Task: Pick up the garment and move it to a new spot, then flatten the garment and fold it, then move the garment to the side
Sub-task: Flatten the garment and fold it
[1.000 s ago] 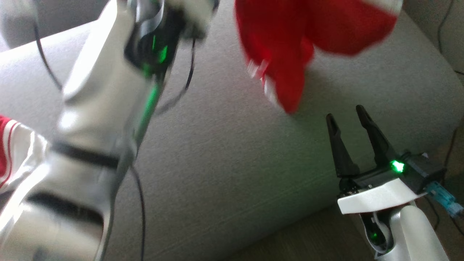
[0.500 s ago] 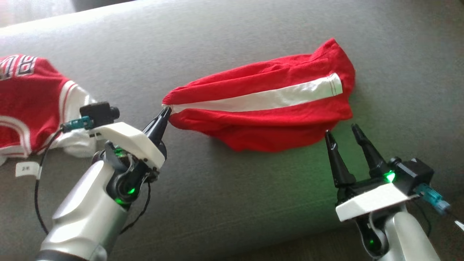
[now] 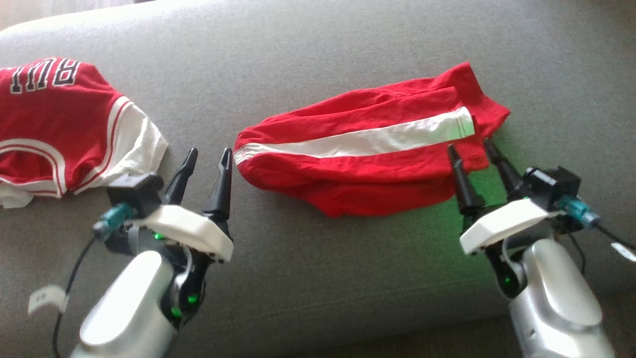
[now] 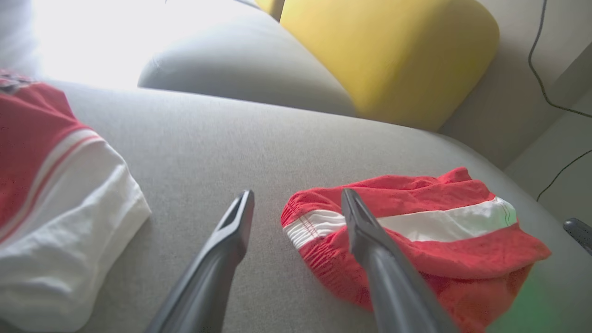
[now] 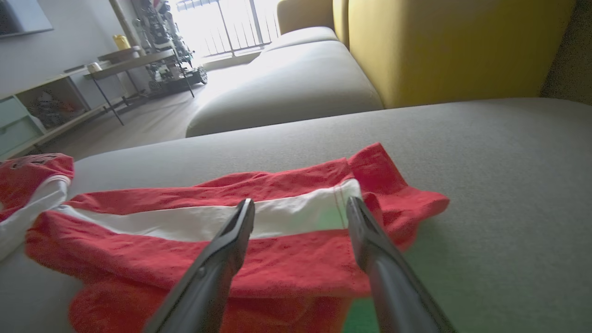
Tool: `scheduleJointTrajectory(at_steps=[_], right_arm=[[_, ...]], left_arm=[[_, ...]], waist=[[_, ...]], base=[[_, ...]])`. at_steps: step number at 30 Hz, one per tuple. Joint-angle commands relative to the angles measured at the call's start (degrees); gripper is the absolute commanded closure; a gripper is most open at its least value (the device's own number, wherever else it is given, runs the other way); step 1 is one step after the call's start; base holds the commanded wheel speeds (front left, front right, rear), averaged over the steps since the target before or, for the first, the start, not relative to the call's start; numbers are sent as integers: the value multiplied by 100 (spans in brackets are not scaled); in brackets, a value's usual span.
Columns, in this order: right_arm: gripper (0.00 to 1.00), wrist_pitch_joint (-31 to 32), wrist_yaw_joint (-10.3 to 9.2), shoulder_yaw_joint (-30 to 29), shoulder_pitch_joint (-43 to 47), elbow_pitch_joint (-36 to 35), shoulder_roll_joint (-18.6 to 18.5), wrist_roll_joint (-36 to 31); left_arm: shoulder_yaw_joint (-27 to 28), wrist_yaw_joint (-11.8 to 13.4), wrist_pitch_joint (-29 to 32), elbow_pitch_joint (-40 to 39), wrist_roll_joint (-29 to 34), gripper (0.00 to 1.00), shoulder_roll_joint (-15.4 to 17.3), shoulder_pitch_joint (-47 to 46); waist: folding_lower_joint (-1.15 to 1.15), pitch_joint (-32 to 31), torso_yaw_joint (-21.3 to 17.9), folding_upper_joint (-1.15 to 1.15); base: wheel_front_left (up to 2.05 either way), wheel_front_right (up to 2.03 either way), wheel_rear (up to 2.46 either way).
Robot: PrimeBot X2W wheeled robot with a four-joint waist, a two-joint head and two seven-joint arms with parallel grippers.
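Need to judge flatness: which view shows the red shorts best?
Head view: the red shorts lie nearly whole, seen from above, end to end. Left wrist view shows them low and foreshortened; right wrist view cuts off their near edge.

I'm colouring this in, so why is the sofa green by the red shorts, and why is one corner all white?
Head view: a green glow tints the sofa and the red shorts near the right hand, likely from that arm's green lights. Left wrist view: bright glare washes the top-left corner white. Right wrist view: the window glares, and green tints the sofa low down.
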Motion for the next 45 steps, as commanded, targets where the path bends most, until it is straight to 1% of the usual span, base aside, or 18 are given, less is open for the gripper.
scheduleJointTrajectory(at_steps=[1,3,4,8,11,15,16,19,21,22,24,26,27,28,32,37,42,45], right_arm=[[0,-37,-1,-36,-304,31,-40,-142],[0,-37,-1,-217,-486,335,-40,-299],[0,-37,-1,-309,-579,486,-40,-379],[0,-37,-1,-540,-955,1109,-40,-622],[0,-10,-1,-645,-1270,1608,-40,-781],[0,150,-1,-750,-1666,2160,-40,-872],[2,198,-1,-763,-1755,2283,-40,-884],[13,243,-1,-876,-1986,2578,-40,-974],[17,271,-1,-995,-2099,2757,-40,-1067],[22,278,-1,-1040,-2150,2844,-40,-1083],[47,308,-1,-1120,-2246,3016,-40,-1112],[63,309,-1,-1173,-2335,3160,-40,-1150],[75,322,-1,-1188,-2379,3242,-40,-1130],[100,313,-1,-1198,-2424,3311,-40,-1098],[100,201,-1,-1300,-2542,3397,-40,-1217],[100,120,-1,-1372,-2479,3330,-42,-1377],[100,48,-1,-1444,-2083,2940,-130,-1465],[100,23,-1,-1489,-1774,2492,-208,-1502]], left_arm=[[371,205,-72,-534,401,0,123,57],[544,421,-74,-1012,924,0,7,372],[596,485,-75,-1218,1148,0,-66,540],[699,567,-76,-1789,1845,0,-338,1078],[716,522,-76,-1962,2165,0,-516,1317],[719,381,-77,-1997,2423,0,-706,1452],[729,341,-77,-1991,2462,0,-749,1465],[762,238,-77,-1949,2597,0,-824,1476],[807,184,-77,-1923,2648,0,-878,1486],[830,161,-77,-1908,2674,0,-902,1490],[884,127,-77,-1880,2715,0,-947,1502],[929,89,-77,-1860,2762,0,-983,1502],[950,68,-77,-1849,2781,0,-1000,1502],[979,54,-77,-1844,2797,0,-1019,1501],[1088,-2,-77,-1831,2857,0,-1074,1518],[1181,-51,-77,-1826,2908,0,-1112,1565],[1307,-85,-77,-1856,2933,0,-1147,1598],[1397,-97,-77,-1892,2938,0,-1158,1619]], waist=[[0,21,61,0],[0,30,113,0],[0,31,138,0],[0,26,221,0],[0,12,267,0],[0,22,318,0],[0,27,330,0],[0,41,355,0],[0,43,372,0],[0,43,382,0],[0,47,397,0],[0,59,409,0],[0,64,417,0],[0,67,422,0],[0,56,419,0],[0,23,407,0],[0,1,343,0],[0,13,253,0]], base=[[0,0,0],[0,0,0],[0,0,0],[0,0,0],[0,0,0],[0,0,0],[0,0,0],[0,0,0],[0,0,0],[0,0,0],[0,0,0],[0,0,0],[0,0,0],[0,0,0],[0,0,0],[0,0,0],[0,0,0],[0,0,0]])
